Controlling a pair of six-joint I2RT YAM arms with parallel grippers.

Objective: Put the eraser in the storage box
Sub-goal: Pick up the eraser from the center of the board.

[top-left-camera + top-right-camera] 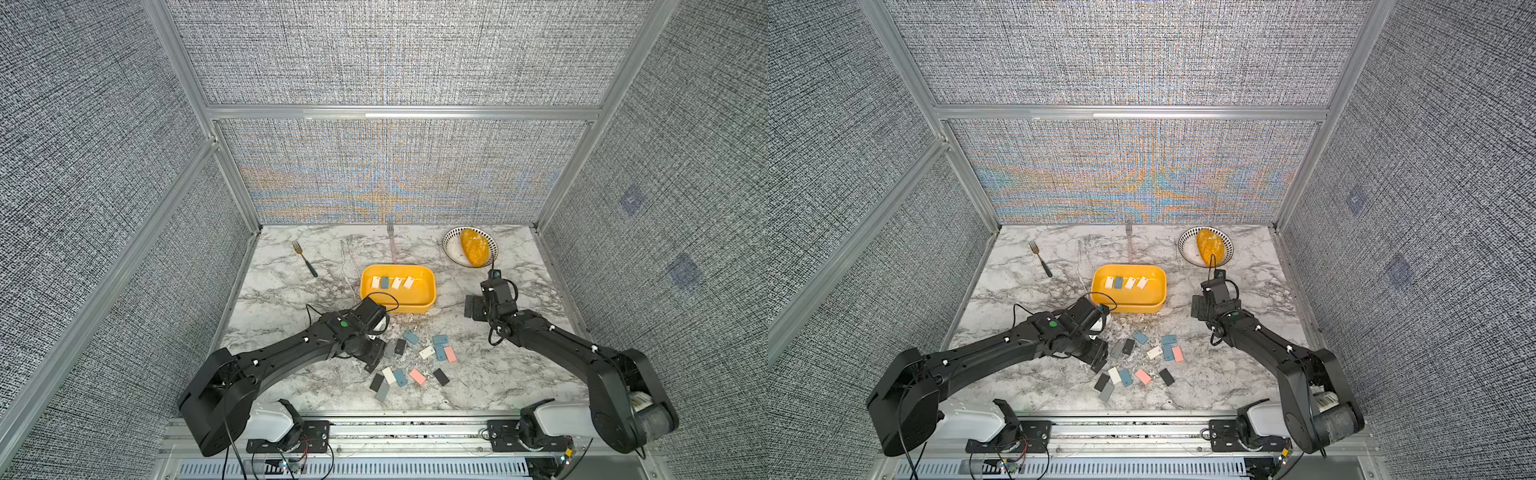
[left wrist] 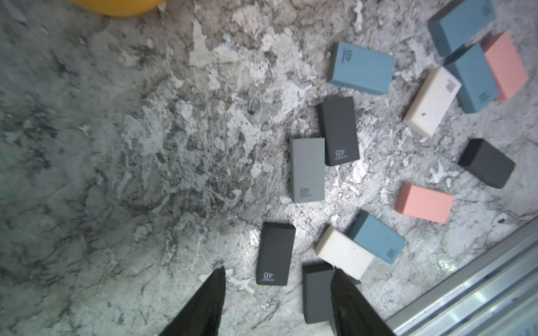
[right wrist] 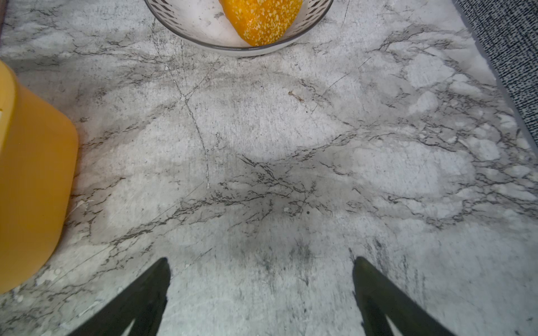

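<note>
Marble-patterned table (image 1: 282,291) is seen in both top views. At its upper left a green-handled fork (image 1: 304,258) is laid. Lower down, left of centre, the left arm (image 1: 291,349) is stretched towards the loose erasers (image 1: 427,353), which are scattered flat on the table below the box (image 1: 415,297), none touching it. In the left wrist view the left fingers (image 2: 209,296) are shown parted, with nothing grasped. A black eraser (image 2: 275,253) is seen lying on the table just beyond the gap between them. A dark grey eraser (image 2: 317,291) is found just beside one finger; whether it is touched cannot be told.

At the middle of the table the yellow box is placed, and four erasers (image 1: 396,283), three white and one blue, are lined up inside it along its upper side. Above the box a pink-handled fork (image 1: 392,247) is laid. At the upper right a patterned bowl (image 1: 451,249) is set, with an orange lump (image 1: 473,247) in it. Right of the box and below the bowl, the right fingers (image 3: 142,296) are held spread wide over bare table, empty.
</note>
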